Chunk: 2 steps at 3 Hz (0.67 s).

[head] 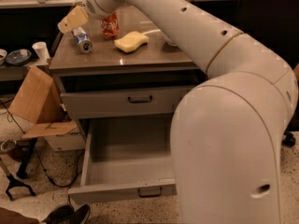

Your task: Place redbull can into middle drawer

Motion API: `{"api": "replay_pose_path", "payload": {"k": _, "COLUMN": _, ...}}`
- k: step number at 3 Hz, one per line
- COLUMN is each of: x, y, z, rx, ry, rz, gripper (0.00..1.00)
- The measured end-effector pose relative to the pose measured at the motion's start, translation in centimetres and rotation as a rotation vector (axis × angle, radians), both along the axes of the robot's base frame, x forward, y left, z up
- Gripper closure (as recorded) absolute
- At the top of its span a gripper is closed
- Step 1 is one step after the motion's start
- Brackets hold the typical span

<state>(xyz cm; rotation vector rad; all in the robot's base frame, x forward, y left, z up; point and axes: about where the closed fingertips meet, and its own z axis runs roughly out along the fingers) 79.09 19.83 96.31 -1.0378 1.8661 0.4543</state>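
Note:
The redbull can (pixel 82 39), slim and silver-and-blue, lies on its side at the left end of the cabinet top (pixel 140 57). My gripper (pixel 72 20) hangs just above and slightly left of the can, apart from it. The middle drawer (pixel 122 192) is pulled wide open below and nothing shows inside; my arm (pixel 224 125) hides its right side. The like grey drawer (pixel 128 99) under the tabletop is nearly shut.
A red cola can (pixel 110 26) stands right of the gripper, and a yellow sponge (pixel 131 41) lies beside it. A cardboard box (pixel 35 97), a white cup (pixel 39 50) and cables on the floor (pixel 28 171) are to the left.

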Motion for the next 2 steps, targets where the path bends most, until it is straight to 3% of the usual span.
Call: {"api": "replay_pose_path", "payload": {"k": 2, "x": 0.2, "y": 1.6, "z": -1.5, "rx": 0.042, "ry": 0.035, "rz": 0.018, "gripper": 0.00}}
